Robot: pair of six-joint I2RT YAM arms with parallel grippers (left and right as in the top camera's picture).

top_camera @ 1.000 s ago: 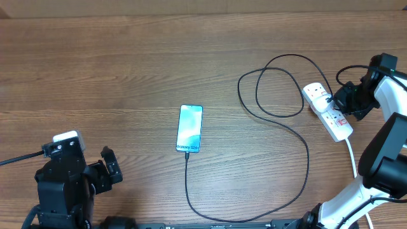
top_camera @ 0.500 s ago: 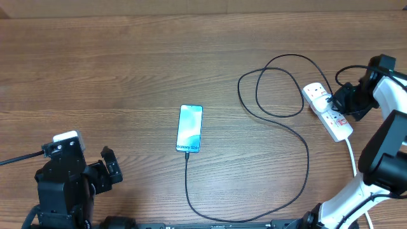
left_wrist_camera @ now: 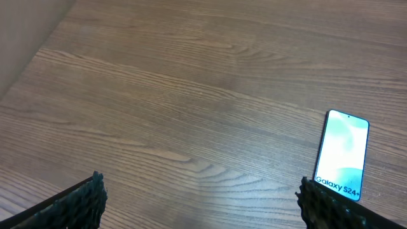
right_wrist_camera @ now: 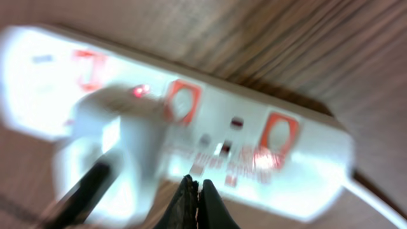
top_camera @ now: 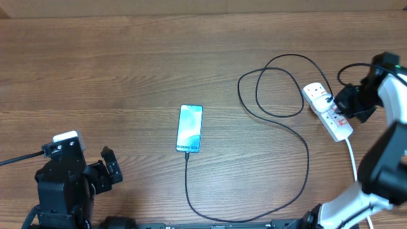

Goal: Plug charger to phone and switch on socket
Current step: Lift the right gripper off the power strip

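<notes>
The phone (top_camera: 190,128) lies face up mid-table, its blue-teal screen lit, and shows at the right of the left wrist view (left_wrist_camera: 343,152). The thin black charger cable (top_camera: 289,130) runs from the phone's bottom edge in loops to the white socket strip (top_camera: 327,111) at the right. My right gripper (top_camera: 346,105) is shut and hovers at the strip's near side; in the blurred right wrist view its closed tips (right_wrist_camera: 196,191) sit just in front of the strip (right_wrist_camera: 210,127) with its red-marked switches. My left gripper (left_wrist_camera: 200,203) is open and empty at the front left.
A white plug adapter (right_wrist_camera: 111,137) with a small red light sits in the strip's middle outlet. The strip's thick white cord (top_camera: 351,159) runs toward the table's front edge by the right arm's base.
The right gripper has shifted slightly at the strip. The left arm, phone and cable have not moved.
</notes>
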